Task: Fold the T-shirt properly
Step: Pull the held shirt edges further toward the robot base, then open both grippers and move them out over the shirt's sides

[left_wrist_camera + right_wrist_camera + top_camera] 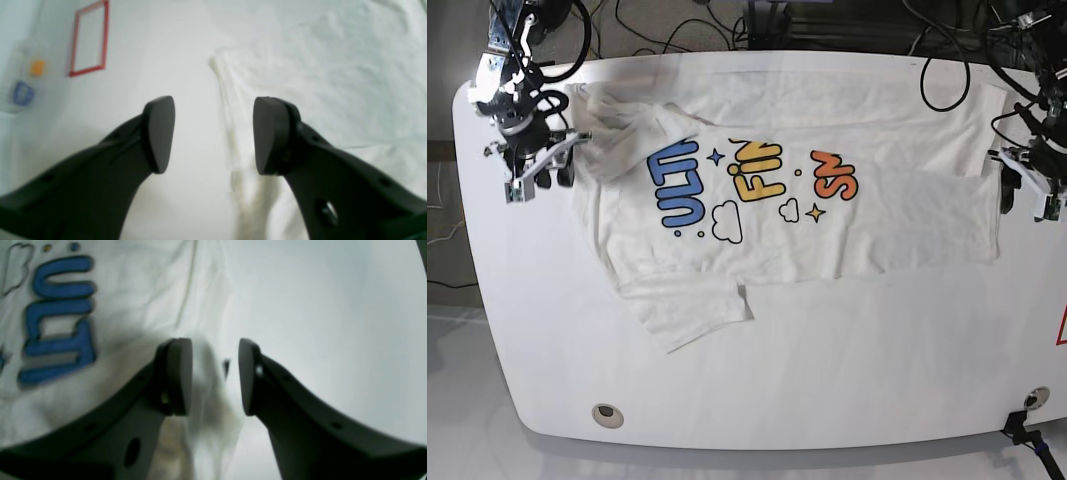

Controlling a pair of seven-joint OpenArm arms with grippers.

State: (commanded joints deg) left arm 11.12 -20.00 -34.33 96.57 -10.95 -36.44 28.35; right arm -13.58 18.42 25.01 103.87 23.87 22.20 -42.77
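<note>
The right tool stands with its dark pads a narrow way apart, and a blurred bunch of white cloth sits between them; whether the pads actually pinch it I cannot tell. The left tool is spread wide and holds nothing, straddling the shirt's pale hem edge, one pad over bare table, the other over cloth.

Around them lies the large white cotton T-shirt with its blue, yellow and orange print, print up, stretched sideways across the far half of the rounded white table. Its collar end is rumpled up by the right tool near the table's far corner; its hem end reaches almost to the opposite short edge, where the left tool waits. One sleeve juts toward the near edge. The far long side looks already turned over onto the body, though the layers are hard to separate.

I judge this the gripping step before a fold. Next, both tools need a firm hold on both cloth layers, then a matched lift toward the near edge.
</note>
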